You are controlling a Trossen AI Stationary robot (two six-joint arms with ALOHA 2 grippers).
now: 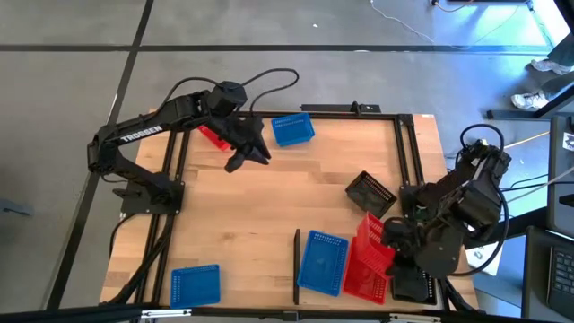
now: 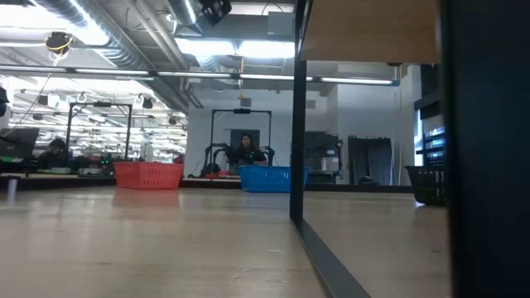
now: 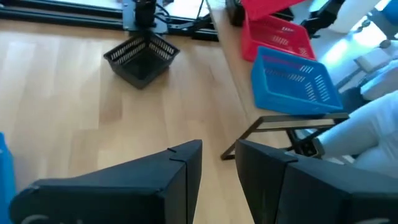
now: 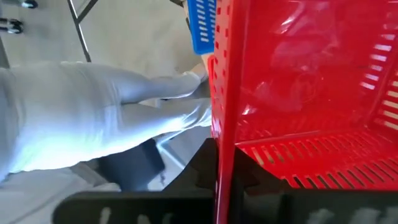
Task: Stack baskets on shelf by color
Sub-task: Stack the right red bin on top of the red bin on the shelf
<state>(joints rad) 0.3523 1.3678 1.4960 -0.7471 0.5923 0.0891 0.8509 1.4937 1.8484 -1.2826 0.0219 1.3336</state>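
Observation:
My left gripper [image 1: 260, 154] [image 3: 219, 155] hovers open over the table's far middle, holding nothing. A red basket [image 1: 212, 136] lies under its arm and a blue basket [image 1: 292, 129] beside it. A black basket [image 1: 370, 193] [image 3: 140, 57] rests right of centre. On the shelf [image 1: 309, 301], right of its black bar [image 1: 297, 266], sit a blue basket [image 1: 323, 262] and a flat red basket [image 1: 366, 280]. My right gripper [image 1: 387, 240] [image 4: 217, 180] is shut on another red basket [image 1: 368, 235] tipped above that one. One more blue basket [image 1: 195, 284] lies at the near left. My right gripper pinches the tipped red basket by one side wall at its rim [image 4: 225, 143], one finger inside and one outside. The fingers slant down from the table's right. The basket stands steeply tilted above the flat red basket; whether it touches that one I cannot tell.
Black frame rails [image 1: 408, 152] run along the table's far and right sides. The table's middle [image 1: 269, 211] is bare wood. A white wrapped part [image 4: 93, 112] shows by the right arm. In the low view, people and benches [image 2: 246, 151] stand beyond the table.

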